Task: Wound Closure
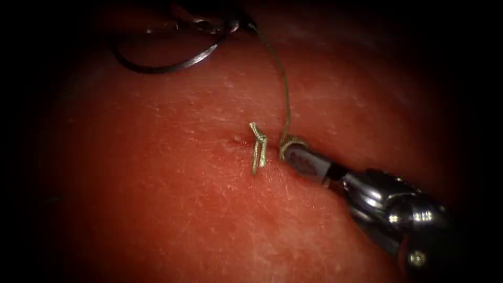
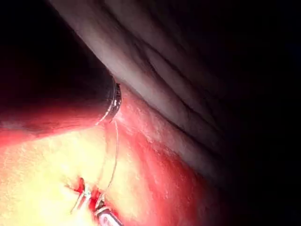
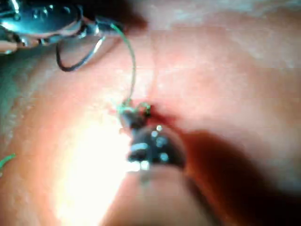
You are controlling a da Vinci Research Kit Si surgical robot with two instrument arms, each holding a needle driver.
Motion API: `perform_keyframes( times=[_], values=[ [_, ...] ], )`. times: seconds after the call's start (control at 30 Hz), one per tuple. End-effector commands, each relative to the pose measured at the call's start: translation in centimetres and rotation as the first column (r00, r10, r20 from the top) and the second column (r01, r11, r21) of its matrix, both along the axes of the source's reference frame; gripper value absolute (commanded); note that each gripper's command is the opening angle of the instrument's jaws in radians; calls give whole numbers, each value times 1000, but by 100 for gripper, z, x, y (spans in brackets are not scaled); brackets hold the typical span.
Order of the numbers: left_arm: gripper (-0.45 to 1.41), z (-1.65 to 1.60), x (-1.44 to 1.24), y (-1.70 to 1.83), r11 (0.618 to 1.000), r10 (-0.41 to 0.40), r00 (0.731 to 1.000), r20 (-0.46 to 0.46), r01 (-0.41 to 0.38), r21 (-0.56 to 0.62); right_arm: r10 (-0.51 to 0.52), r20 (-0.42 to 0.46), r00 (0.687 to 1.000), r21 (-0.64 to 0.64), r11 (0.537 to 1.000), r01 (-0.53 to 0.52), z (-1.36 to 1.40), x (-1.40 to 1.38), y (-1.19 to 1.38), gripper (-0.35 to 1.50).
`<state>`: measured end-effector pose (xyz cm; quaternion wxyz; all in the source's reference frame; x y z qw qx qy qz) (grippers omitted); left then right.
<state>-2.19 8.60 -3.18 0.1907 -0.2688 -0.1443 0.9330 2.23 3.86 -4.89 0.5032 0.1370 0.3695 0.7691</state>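
Observation:
My left tool [image 1: 209, 25] hangs above the tissue [image 1: 183, 209] at the far side, jaws shut on the curved needle [image 1: 157, 68] near its thread end. The needle is out of the tissue, its arc hanging below the tool toward the left. The thread [image 1: 283, 84] runs from the needle's tail down to the cut [image 1: 238, 141]. My right tool [image 1: 291, 151] comes in low from the right. Its jaws are shut on the thread just right of the stitch, with a loop around their tip. Two stiff thread tails [image 1: 258, 149] stick up at the stitch. The right wrist view shows the needle [image 3: 77, 66] and thread [image 3: 133, 66].
Red fluid wets the short cut beside the stitch. The left wrist view shows pale folds of tissue [image 2: 155, 84] rising beyond the wound. A loose cut end of thread [image 3: 5, 160] lies on the tissue away from the stitch.

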Motion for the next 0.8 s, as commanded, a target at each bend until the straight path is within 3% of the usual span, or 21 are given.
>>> perform_keyframes(
  times=[0.03,0.8],
  values=[
    [-35,8,-6,7,1000,-1,1000,0,1,-2,-2,-3,1000,0,1000,2,4,6,-4,-35],
    [-35,48,-24,97,997,-75,997,1,75,-29,-17,6,1000,-2,1000,17,-14,-15,-38,-35]
  ],
)
